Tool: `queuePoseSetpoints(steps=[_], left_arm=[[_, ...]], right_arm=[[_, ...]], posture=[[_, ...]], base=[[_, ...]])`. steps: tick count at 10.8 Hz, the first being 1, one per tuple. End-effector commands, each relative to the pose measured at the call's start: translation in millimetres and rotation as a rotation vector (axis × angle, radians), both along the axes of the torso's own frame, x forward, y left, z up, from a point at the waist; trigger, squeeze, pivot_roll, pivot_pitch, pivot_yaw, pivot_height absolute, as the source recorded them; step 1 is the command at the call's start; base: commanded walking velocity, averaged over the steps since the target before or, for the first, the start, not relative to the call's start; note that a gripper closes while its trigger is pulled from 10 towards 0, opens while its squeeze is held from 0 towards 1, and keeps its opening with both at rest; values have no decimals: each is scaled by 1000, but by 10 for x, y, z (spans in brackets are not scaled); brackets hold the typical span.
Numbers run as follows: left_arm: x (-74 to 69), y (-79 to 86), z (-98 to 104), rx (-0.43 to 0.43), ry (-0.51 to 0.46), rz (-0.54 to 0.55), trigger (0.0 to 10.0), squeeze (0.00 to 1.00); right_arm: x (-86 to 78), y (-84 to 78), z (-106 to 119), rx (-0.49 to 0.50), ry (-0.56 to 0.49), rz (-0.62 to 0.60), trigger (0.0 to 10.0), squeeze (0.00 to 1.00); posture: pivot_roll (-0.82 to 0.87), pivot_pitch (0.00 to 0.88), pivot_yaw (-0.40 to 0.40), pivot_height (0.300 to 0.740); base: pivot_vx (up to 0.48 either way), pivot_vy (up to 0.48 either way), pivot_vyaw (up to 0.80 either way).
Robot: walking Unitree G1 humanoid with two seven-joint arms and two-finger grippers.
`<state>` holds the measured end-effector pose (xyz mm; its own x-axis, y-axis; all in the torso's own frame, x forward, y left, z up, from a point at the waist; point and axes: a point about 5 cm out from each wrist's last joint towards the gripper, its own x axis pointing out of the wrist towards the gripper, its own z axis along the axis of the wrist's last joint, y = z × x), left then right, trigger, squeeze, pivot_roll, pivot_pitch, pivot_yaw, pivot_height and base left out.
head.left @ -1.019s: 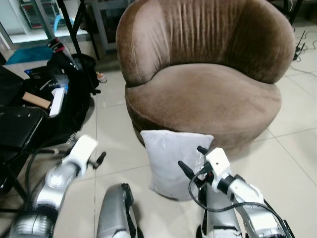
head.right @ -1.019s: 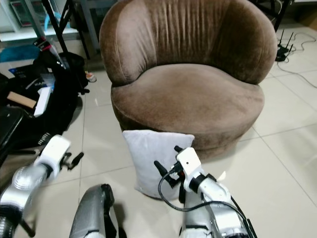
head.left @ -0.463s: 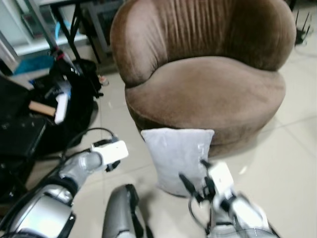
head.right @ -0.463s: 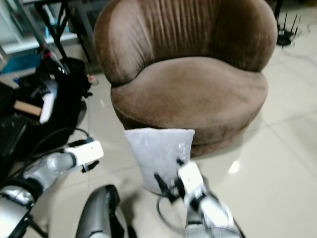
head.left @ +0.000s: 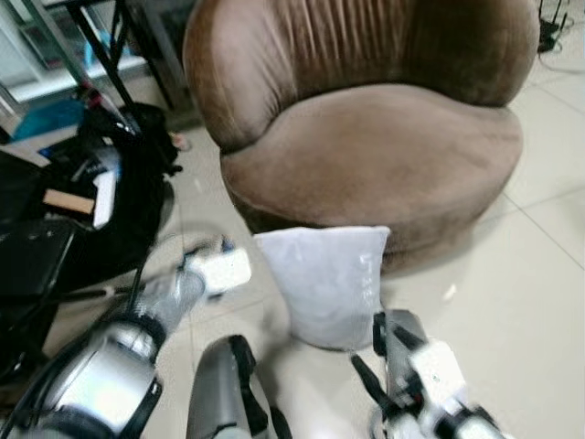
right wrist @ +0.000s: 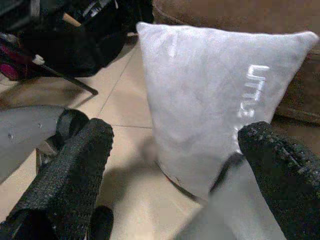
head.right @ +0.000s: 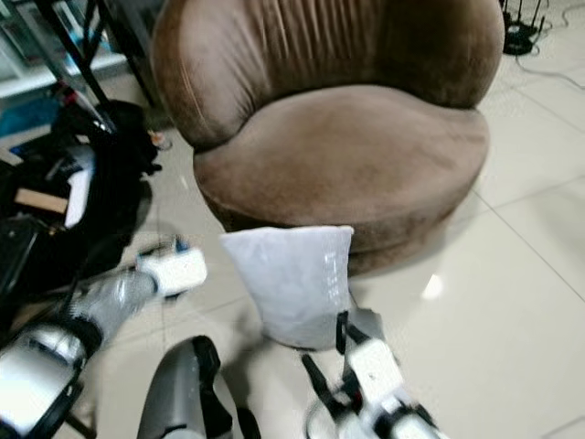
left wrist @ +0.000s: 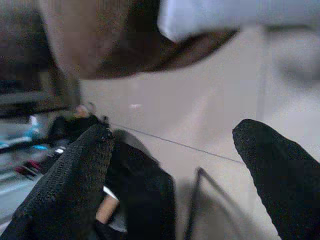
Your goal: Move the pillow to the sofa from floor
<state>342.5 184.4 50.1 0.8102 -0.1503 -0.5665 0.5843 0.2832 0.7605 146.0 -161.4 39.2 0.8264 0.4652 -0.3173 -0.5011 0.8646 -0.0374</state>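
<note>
The pillow (right wrist: 210, 95) leaned upright against the sofa (head.left: 366, 155), ahead of both grippers' spread fingers (right wrist: 75, 165), apart; floor (head.left: 530, 274) open rightward.

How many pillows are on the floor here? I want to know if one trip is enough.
1. The grey pillow stands upright on the tiled floor, leaning against the front of the brown sofa. Others could lie hidden behind the sofa or the black clutter to its left.

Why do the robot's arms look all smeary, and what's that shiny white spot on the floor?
Eye views: both arms smear with motion blur, the left gripper most; the pillow and sofa look soft too. The spot is light glare on glossy tile. Left wrist view: blurry except the gripper fingers. Right wrist view: pillow sharp, right gripper fingers close and sharp.
</note>
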Motion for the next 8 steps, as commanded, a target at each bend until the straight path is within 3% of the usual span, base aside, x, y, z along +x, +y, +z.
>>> queuePoseSetpoints(steps=[1, 3, 6, 8], left_arm=[[-20, 32, -26, 39, 20, -14, 10000, 0], [-31, -86, -63, 123, 24, -103, 10000, 0], [-22, -237, -76, 181, 1, -171, 10000, 0], [-52, -309, -129, 186, 16, -174, 10000, 0]], right_arm=[[-14, -14, 30, 5, 10, -4, 10000, 0], [-193, -181, 228, -48, 24, -46, 10000, 0], [-687, -420, 394, -113, 131, -68, 10000, 0], [-945, -419, 503, -121, 203, -78, 10000, 0]], posture=[[-382, 116, 212, 502], [-449, 205, 189, 502], [-524, 303, 133, 502], [-564, 358, 99, 502]], base=[[0, 0, 0], [0, 0, 0], [0, 0, 0], [0, 0, 0]])
